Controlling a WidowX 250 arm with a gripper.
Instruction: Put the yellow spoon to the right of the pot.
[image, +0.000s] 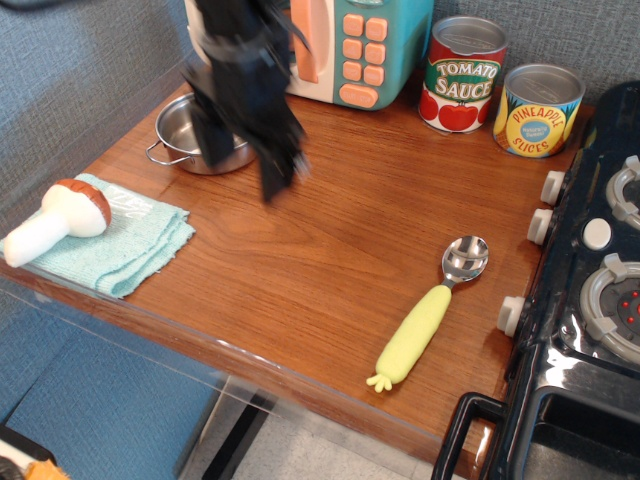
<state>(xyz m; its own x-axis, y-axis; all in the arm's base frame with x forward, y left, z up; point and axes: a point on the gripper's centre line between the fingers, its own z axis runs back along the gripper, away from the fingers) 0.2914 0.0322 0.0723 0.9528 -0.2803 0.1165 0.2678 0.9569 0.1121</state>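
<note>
Tool (243, 160), blurred, seemingly spread and empty, hovers well apart from yellow spoon (428, 310)

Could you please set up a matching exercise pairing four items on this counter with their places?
Items:
1. yellow spoon
2. pot
3. toy mushroom
4. tomato sauce can

Places:
A. on the teal cloth
B. back row, beside the pineapple can
C. near the front edge, by the stove knobs
D. partly hidden behind the black pincer

Pairs: 1-C, 2-D, 3-A, 4-B
</note>
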